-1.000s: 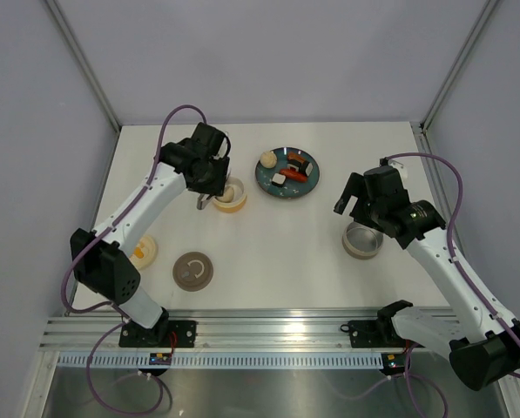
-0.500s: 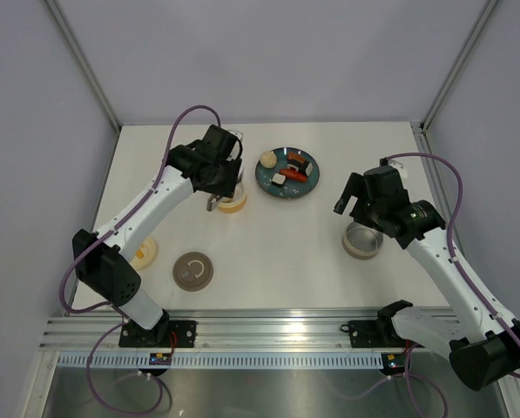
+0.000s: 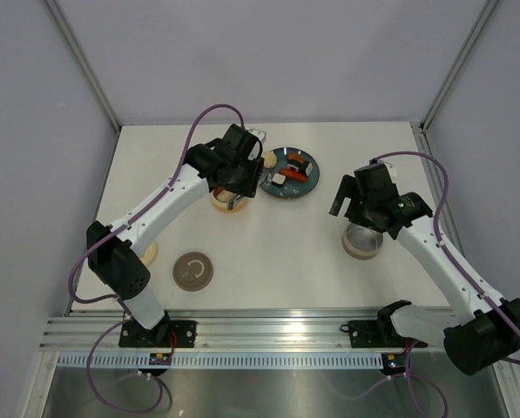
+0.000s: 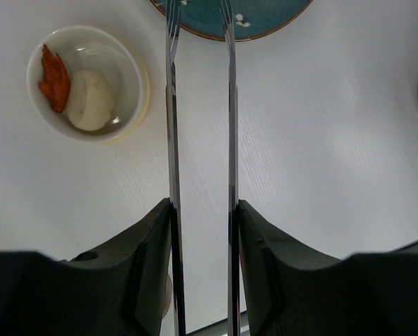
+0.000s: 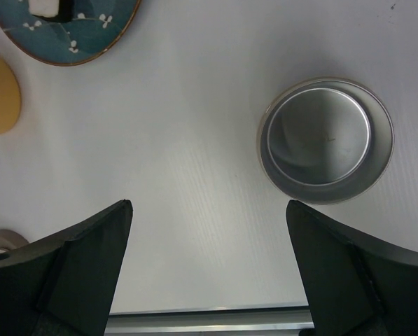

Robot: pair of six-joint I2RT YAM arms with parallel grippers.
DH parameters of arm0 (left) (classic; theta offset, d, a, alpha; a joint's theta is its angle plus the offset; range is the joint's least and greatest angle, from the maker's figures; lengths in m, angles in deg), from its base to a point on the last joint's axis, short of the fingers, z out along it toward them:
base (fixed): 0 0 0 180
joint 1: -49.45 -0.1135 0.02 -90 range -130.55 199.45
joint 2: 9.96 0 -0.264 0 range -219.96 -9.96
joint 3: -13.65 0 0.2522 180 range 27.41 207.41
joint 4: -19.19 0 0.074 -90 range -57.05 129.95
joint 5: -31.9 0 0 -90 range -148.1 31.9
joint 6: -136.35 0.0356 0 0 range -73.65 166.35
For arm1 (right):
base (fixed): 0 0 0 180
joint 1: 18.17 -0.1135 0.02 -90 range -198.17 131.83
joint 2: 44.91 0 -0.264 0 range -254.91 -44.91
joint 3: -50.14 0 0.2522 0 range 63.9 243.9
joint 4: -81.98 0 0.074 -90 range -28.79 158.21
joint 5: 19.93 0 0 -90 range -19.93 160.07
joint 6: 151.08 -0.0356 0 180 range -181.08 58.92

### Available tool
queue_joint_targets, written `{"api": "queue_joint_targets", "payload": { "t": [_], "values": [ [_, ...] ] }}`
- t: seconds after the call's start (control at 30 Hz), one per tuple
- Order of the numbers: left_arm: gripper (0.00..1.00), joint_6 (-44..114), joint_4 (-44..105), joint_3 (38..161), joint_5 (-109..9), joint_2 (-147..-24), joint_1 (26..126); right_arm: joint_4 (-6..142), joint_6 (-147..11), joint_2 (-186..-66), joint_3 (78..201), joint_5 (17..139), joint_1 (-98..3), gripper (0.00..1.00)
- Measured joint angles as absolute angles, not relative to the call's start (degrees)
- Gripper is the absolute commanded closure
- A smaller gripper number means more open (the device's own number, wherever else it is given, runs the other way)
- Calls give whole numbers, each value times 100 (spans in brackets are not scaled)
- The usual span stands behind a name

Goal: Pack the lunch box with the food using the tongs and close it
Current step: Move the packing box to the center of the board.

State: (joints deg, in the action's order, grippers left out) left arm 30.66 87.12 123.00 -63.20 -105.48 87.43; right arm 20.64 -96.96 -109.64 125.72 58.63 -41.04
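Jaws, left: the left gripper [image 4: 200, 210] is seen closed partway on the tongs [image 4: 171, 140], one finger pressed against each arm.
Jaws, right: the right gripper [image 5: 209, 210] is spread wide with nothing held, hung over bare table just beside the tin [image 5: 321, 136].
Tongs: the long axis runs straight out from the jaws. The arms are held a little apart, and the tips are cut off at the top of the left wrist view, over the near rim of the plate [image 4: 265, 21].
Food: pieces [image 3: 293, 171] are left on the plate, dead ahead of the tips. A bun [image 4: 89, 100] and a sausage [image 4: 54, 77] are already packed in the bowl [image 4: 135, 70], off to the tongs' left.
Nearer arm: the left, at the plate; the right is well apart.
Next move, as judged: a short reach along the tongs' own axis, then a squeeze.
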Motion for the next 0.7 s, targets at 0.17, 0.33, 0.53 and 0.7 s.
{"api": "queue_joint_targets", "payload": {
  "t": [0.17, 0.33, 0.53, 0.7],
  "values": [
    [58, 3007, 8699, 12429, -6134, -10681, 8804, 1983, -9589, -11248, 12581, 5865, -4104, 0],
    [58, 2946, 8690, 12477, -6077, -10762, 8915, 1997, -9709, -11394, 12515, 5900, -4089, 1],
    [58, 2922, 8649, 12434, -6062, -10756, 8940, 2180, -9960, -11042, 11630, 6187, -2828, 0],
    [58, 2913, 8596, 12366, -6062, -10723, 8940, 2344, -10264, -10393, 10847, 6532, -1344, 0]
  ]
}}
